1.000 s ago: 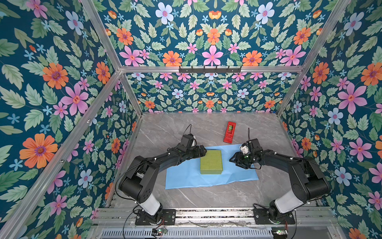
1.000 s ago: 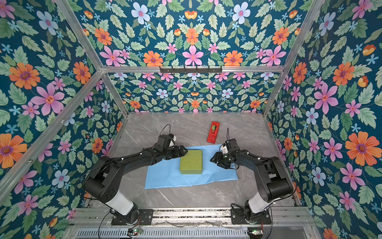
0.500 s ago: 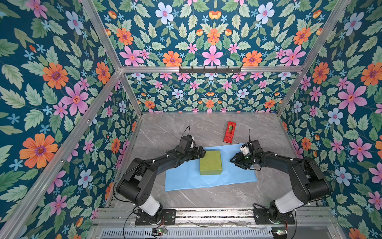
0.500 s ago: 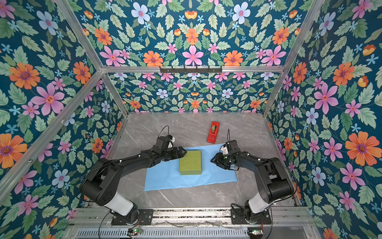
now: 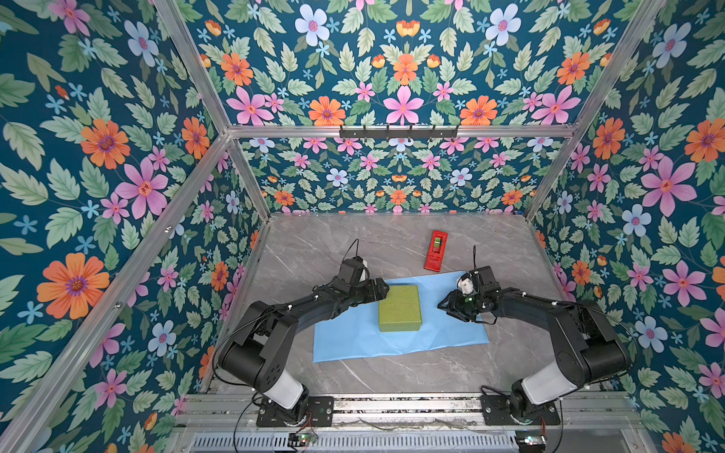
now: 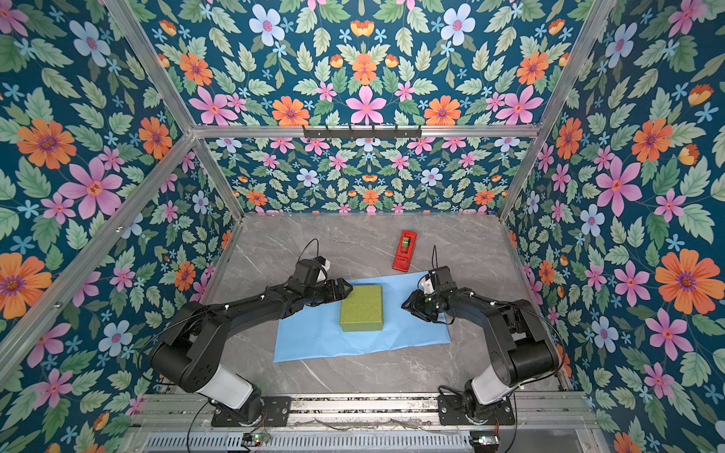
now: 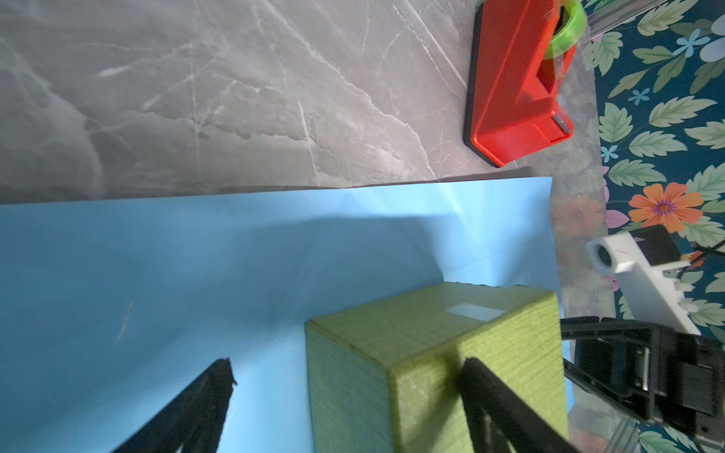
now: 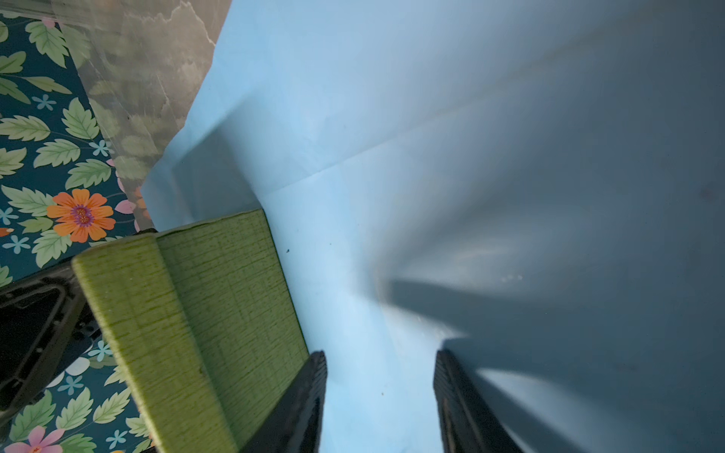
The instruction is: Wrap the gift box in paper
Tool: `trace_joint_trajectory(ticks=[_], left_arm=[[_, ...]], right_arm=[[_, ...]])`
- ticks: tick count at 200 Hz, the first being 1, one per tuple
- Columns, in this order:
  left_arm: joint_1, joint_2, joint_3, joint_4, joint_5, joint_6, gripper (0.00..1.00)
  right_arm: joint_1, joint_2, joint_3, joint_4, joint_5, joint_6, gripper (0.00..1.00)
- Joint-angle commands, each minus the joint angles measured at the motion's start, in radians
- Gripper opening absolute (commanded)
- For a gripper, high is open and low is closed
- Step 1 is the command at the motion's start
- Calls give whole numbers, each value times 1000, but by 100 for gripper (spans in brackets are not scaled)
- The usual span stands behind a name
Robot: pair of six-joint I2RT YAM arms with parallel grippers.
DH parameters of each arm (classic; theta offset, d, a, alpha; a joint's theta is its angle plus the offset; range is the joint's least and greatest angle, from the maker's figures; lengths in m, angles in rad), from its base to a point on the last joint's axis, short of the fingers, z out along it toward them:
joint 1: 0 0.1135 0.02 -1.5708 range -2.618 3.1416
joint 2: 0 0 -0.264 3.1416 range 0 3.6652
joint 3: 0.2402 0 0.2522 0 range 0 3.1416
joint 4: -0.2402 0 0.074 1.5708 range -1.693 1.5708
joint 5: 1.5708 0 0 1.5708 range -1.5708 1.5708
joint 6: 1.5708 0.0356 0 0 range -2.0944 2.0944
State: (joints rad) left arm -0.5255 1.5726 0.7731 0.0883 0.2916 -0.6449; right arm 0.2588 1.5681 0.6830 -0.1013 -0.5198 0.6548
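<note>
Listener: What is laid out?

Describer: Sky-blue paper [image 5: 353, 341] is spread on the table [image 5: 392, 243]; the gift box [image 5: 399, 308] is set near its middle.

Listener: And the grippers?

Describer: The left gripper [image 5: 383, 292] is held wide at the box's left corner. The right gripper [image 5: 445, 308], half parted and empty, hangs over the right flap. That flap is best pinched at its edge while the box is steadied.
</note>
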Motion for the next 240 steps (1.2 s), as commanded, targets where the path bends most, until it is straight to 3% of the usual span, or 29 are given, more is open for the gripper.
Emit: trace_joint_trajectory(ticks=[1, 74, 90, 148, 184, 212, 240], left_arm=[[5, -7, -13, -81, -32, 24, 92], [9, -39, -15, -72, -3, 21, 92], [9, -73, -24, -28, 33, 6, 93], [13, -199, -74, -30, 71, -72, 93], [-1, -297, -206, 52, 182, -206, 92], [-26, -344, -255, 55, 234, -238, 92], [-36, -369, -299, 94, 287, -270, 91]], right_arm=[[0, 4, -10, -94, 61, 13, 47], [0, 1, -8, -64, 28, 19, 45], [0, -41, 15, -69, -3, 7, 49], [-1, -245, 108, -377, 124, -148, 65], [29, -262, 63, -161, -83, -37, 67], [129, -203, 135, -110, -51, 1, 72], [161, -111, 177, -48, -60, 48, 73]])
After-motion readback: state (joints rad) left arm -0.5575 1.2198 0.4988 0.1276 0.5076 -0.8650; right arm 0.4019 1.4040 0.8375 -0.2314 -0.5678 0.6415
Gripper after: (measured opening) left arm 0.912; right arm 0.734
